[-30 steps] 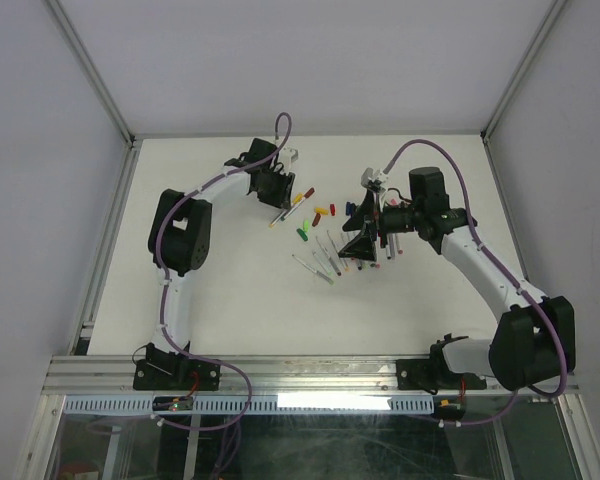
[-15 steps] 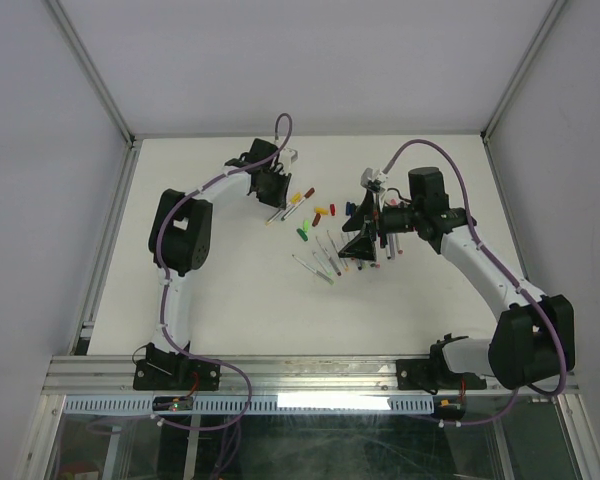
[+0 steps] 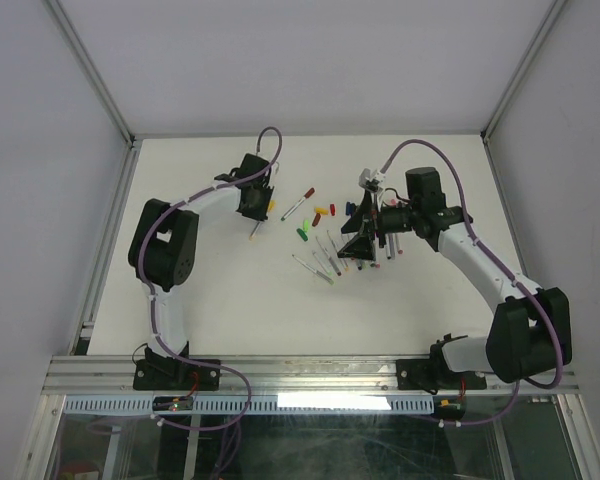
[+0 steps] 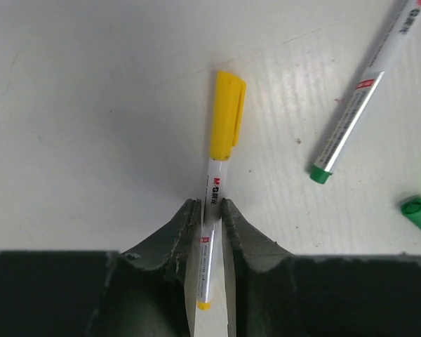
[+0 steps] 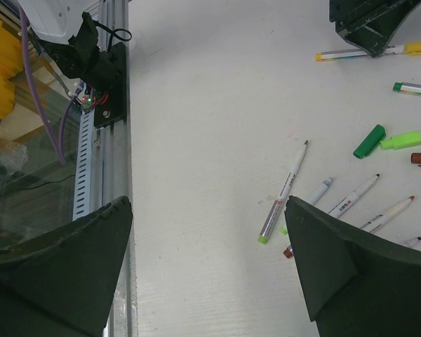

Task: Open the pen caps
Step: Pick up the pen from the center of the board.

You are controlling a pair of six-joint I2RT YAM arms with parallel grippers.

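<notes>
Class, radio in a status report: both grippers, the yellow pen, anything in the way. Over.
Left gripper shut on yellow pen barrel. Right gripper open, empty. Yellow cap on. Green-tipped pen lies apart, not blocking.

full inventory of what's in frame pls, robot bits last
yellow pen: one, white barrel, pinched in the left gripper
yellow cap: one, yellow, on that pen's far end
green-ended pen: one, white barrel, lying right of the yellow pen
green cap: one, green, loose on the table
loose pens: several, pale barrels, tips bare, clustered mid-table
loose caps: several, yellow and red among them, between the arms
table: one, white
left gripper: one, dark, shut on the yellow pen
right gripper: one, dark, open above the pen cluster
</notes>
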